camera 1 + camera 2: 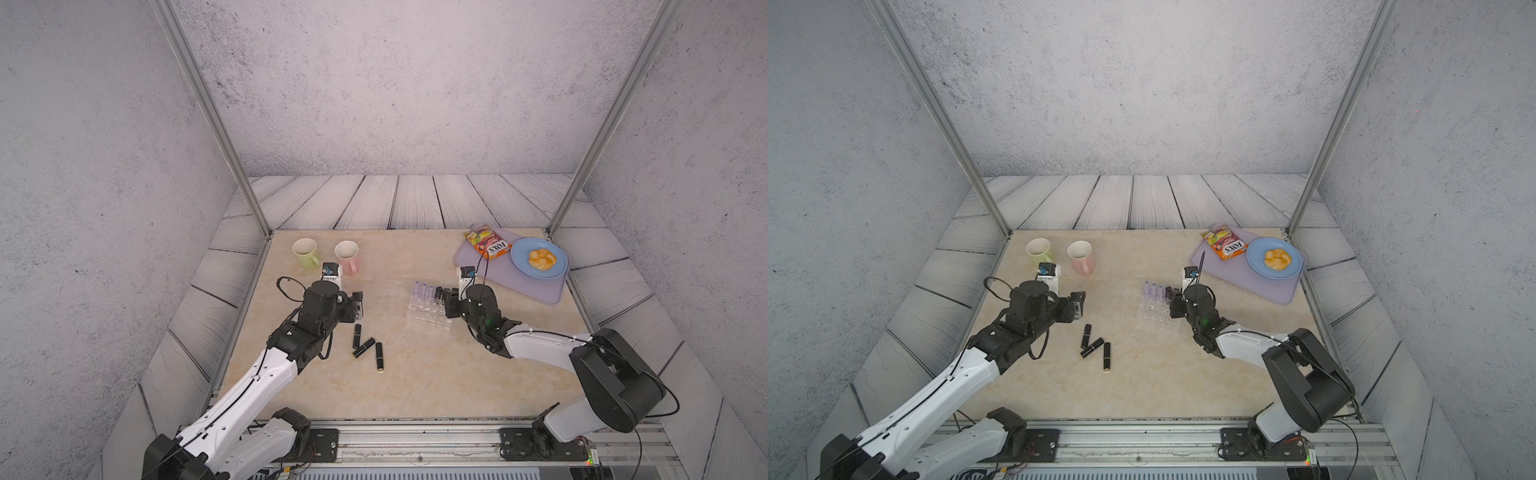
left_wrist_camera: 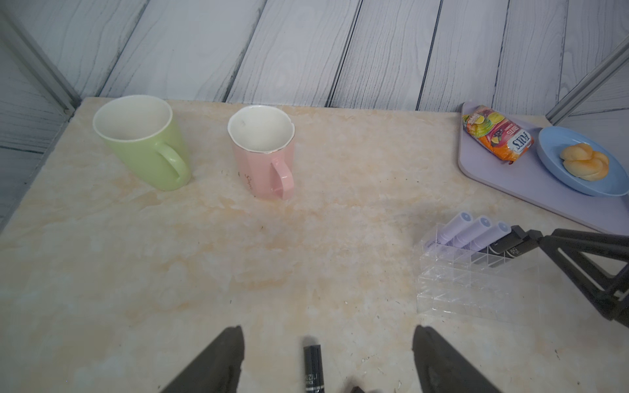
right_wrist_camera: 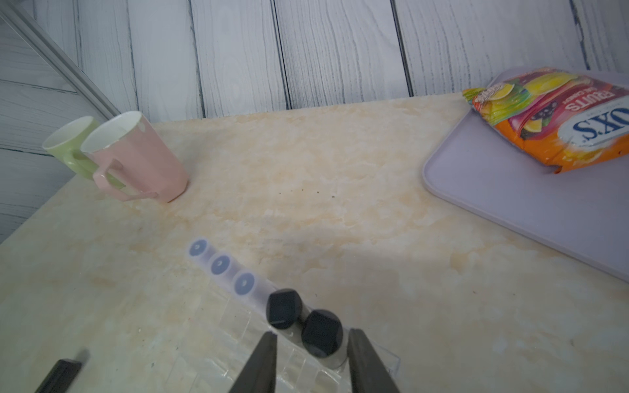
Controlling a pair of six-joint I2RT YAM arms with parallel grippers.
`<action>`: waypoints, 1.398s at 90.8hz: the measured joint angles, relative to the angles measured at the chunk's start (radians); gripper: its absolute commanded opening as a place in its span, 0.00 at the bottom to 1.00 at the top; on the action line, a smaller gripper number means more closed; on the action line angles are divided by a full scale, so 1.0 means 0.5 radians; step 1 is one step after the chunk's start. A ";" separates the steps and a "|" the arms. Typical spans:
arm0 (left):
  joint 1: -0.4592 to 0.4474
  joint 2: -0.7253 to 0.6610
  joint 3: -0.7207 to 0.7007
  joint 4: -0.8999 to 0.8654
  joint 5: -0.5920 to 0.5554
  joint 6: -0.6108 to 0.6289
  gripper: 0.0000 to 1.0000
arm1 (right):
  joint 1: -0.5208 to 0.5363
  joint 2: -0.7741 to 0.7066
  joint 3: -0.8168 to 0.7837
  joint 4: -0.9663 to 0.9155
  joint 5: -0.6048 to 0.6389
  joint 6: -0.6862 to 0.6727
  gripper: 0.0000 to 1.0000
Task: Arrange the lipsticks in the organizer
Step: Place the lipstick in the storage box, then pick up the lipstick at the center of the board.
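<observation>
The tabletop's (image 2: 306, 238) organizer (image 2: 476, 292) holds three lilac lipsticks (image 2: 474, 231), two black lipsticks (image 3: 283, 308).

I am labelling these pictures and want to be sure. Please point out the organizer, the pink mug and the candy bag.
organizer (image 1: 427, 318): a top view, on its clear front cells.
pink mug (image 2: 260, 168): left wrist view, on its outer wall.
candy bag (image 3: 544, 129): right wrist view, on its printed front.

Your top views overlook the beige marbled worktop (image 1: 415, 382) from above its near edge; wrist cameras sit low, facing the far edge, both showing the clear plastic organizer (image 2: 476, 289).
</observation>
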 measured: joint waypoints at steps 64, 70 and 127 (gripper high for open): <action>0.032 0.637 0.053 -0.759 0.435 -0.335 0.57 | 0.086 -0.396 0.373 -1.485 -0.019 0.485 0.53; 0.063 0.723 0.089 -0.764 0.443 -0.321 0.56 | 0.104 -0.391 0.372 -1.496 -0.043 0.499 0.53; 0.134 1.144 0.287 -0.714 0.479 -0.170 0.48 | 0.170 -0.275 0.375 -1.494 -0.098 0.550 0.52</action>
